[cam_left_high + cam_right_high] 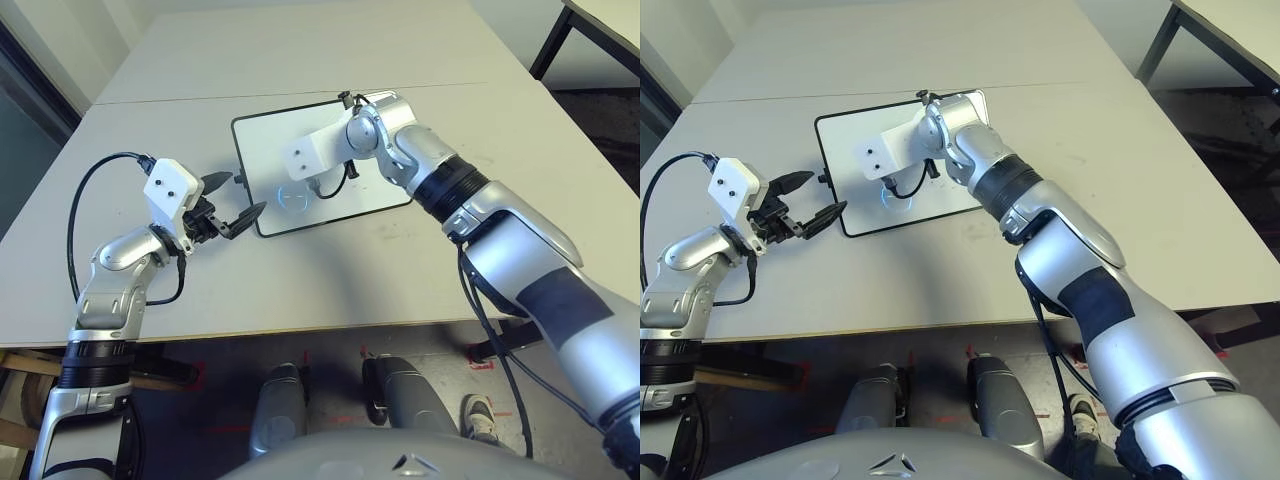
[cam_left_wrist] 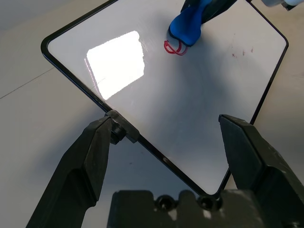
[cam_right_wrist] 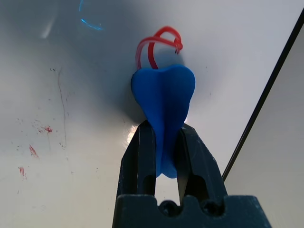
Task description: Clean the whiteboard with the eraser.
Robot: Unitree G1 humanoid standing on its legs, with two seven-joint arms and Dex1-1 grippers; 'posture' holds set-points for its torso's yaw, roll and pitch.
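The eraser point(image 3: 164, 102) looks light and slightly soft, a bright blue bone-shaped block best held at its narrow waist, which is where the right gripper point(image 3: 164, 156) pinches it, broad end down on the whiteboard point(image 1: 270, 140). It sits just beside a red looped scribble point(image 3: 159, 42), with faint red specks elsewhere. The board, a thin, rigid, glossy panel with a black frame, is propped at a tilt at the centre of the table point(image 1: 500, 120) and would likely slide under pressure. The left gripper point(image 1: 228, 200), fingers spread, hovers at the board's left edge near a side knob point(image 2: 116, 133).
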